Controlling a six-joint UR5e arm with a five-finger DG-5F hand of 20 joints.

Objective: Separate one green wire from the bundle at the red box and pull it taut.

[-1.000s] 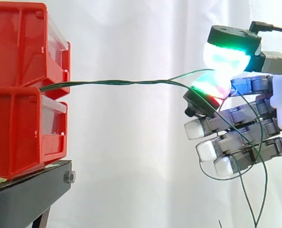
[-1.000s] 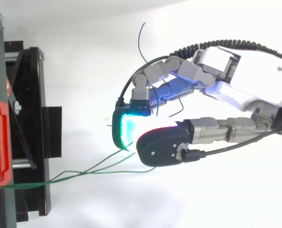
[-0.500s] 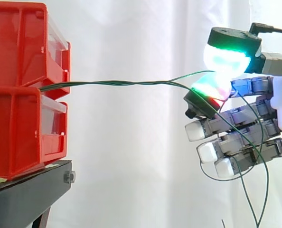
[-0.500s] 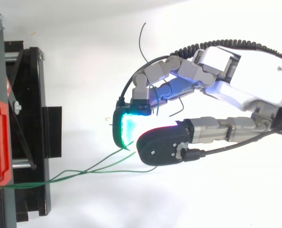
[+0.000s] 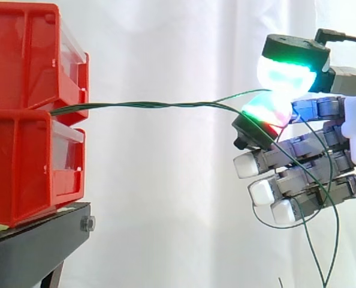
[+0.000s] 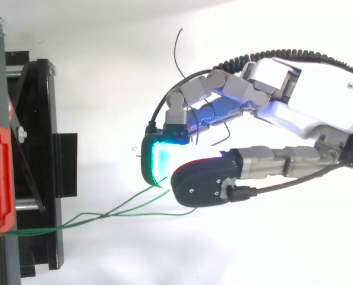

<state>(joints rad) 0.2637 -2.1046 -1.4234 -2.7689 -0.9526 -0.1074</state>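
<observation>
hand (image 5: 313,147): right of frame, glowing pads pinching one green wire (image 5: 238,93)
bundle (image 5: 154,104): twisted, stretching left into red boxes (image 5: 22,150)

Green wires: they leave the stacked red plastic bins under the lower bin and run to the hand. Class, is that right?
No. The side view shows the green wires emerging between the two stacked red plastic bins, then running to the hand.

Lab test rig (white curtain (image 5: 166,198), red bins (image 5: 22,150), black stand (image 5: 34,246))
</observation>
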